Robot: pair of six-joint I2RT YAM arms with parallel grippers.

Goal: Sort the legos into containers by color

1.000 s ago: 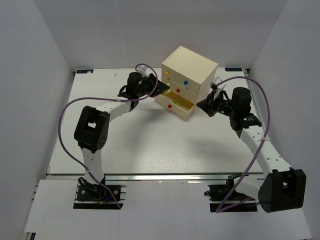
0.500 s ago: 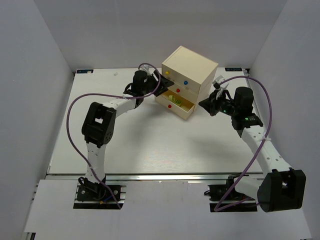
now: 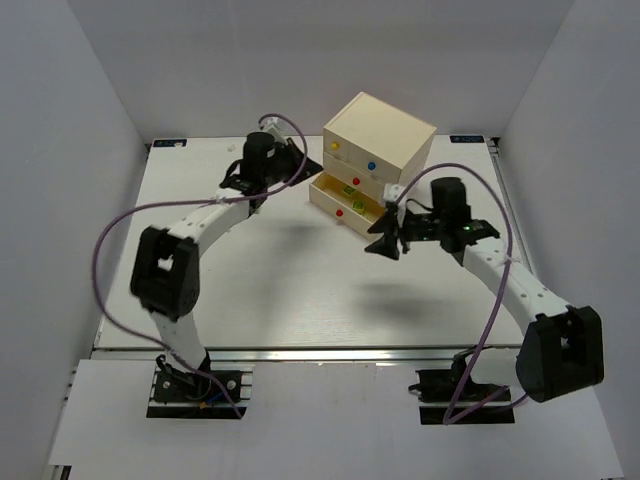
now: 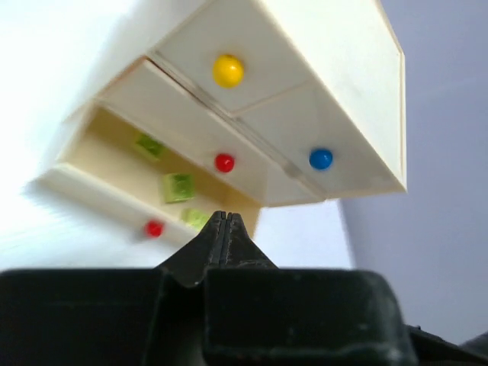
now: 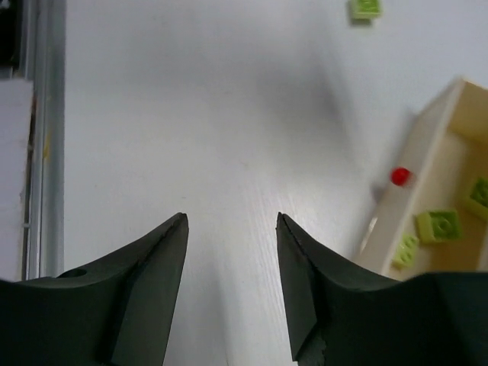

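Lime legos (image 4: 177,187) lie in the open bottom drawer (image 4: 107,156); left gripper (image 4: 222,219) is clenched on nothing, right gripper (image 5: 232,219) half open above table (image 5: 191,114).

In your left wrist view the chest (image 4: 328,69) runs off the top edge. The open drawer (image 4: 107,160) is blurred soft along its front, and the nearest brick (image 4: 194,217) sits half behind the closed jaws of the left gripper (image 4: 221,219). In your right wrist view that drawer is cut by the right edge, along with the edge brick (image 5: 479,194) inside it, and the loose brick (image 5: 366,8) on the worktop (image 5: 191,114) is clipped by the top edge. From above, the drawer's contents are too small for you to count.
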